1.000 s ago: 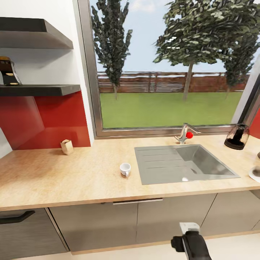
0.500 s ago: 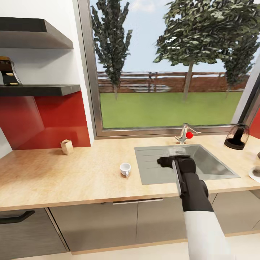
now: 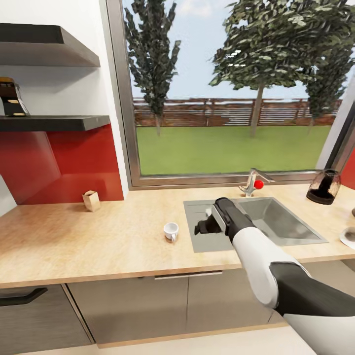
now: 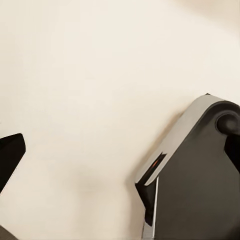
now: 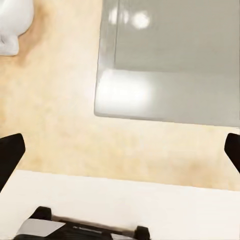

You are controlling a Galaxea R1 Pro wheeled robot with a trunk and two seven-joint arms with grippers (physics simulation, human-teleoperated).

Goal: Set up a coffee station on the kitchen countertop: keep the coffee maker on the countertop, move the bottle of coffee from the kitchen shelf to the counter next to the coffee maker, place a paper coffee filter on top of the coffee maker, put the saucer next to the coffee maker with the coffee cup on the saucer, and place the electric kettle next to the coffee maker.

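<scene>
The kitchen countertop (image 3: 98,236) is lying mostly bare around the coffee cup (image 3: 171,230); the right gripper (image 3: 203,228), fingers spread, is hovering over the sink (image 3: 296,231) edge beside it

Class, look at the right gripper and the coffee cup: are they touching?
Apart. The head view shows bare kitchen countertop between the right gripper and the coffee cup; in the right wrist view the cup lies off to one side of the open fingertips.
</scene>
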